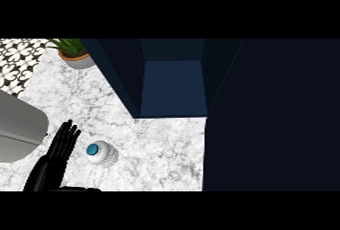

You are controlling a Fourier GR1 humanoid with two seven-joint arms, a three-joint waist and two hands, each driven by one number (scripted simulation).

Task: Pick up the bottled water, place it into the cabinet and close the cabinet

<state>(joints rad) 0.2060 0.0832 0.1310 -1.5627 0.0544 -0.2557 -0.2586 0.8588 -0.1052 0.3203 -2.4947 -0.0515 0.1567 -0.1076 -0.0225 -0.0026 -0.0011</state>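
Beside the left hand (58, 150), just to its right, the bottled water (100, 153) is recorded: upright, seen from above, white-bodied with a blue cap, and parted from the hand by a narrow strip of counter.

Left hand: black, entered from the lower left; fingers are held straight and close together, and nothing is grasped.

Counter (159, 148): white marble with grey veining, spread under and beyond the hand.

Cabinet (174, 85): dark blue, open, set beyond the hand and to its right; a broad dark panel (279, 117) is joined to its right side.

Grey rounded object (16, 130): placed left of the hand; its kind cannot be told.

Potted plant (74, 55): set well beyond the fingertips.

Patterned black-and-white tiling (20, 58): noted left of the plant.
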